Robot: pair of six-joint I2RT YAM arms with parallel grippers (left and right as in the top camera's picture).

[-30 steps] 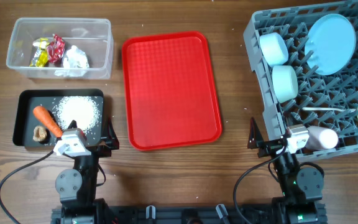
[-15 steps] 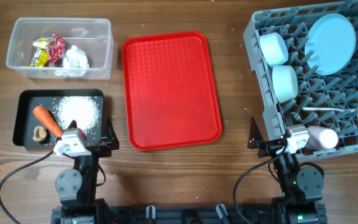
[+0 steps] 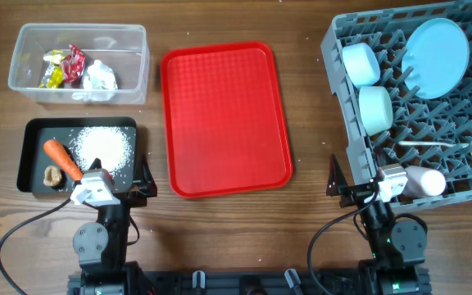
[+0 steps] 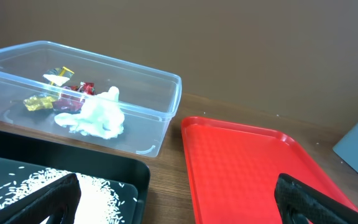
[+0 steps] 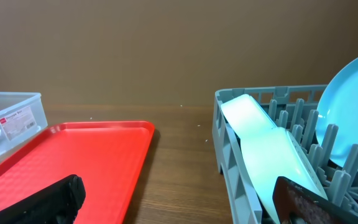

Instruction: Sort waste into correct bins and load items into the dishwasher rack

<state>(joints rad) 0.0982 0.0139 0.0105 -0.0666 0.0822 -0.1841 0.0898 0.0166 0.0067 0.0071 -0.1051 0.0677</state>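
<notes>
The clear bin (image 3: 79,62) at the back left holds wrappers and a crumpled tissue (image 4: 97,114). The black tray (image 3: 79,156) in front of it holds rice, a carrot (image 3: 61,159) and a brown scrap. The grey dishwasher rack (image 3: 416,106) on the right holds a blue plate (image 3: 437,47), two white cups (image 3: 360,64), a fork, a yellow item and a white bottle. The red tray (image 3: 224,118) in the middle is bare. My left gripper (image 4: 178,202) is open and empty by the black tray's near right corner. My right gripper (image 5: 179,199) is open and empty beside the rack's near left corner.
Bare wooden table (image 3: 310,98) lies between the red tray and the rack. Cables loop from both grippers' wrists back toward the near edge.
</notes>
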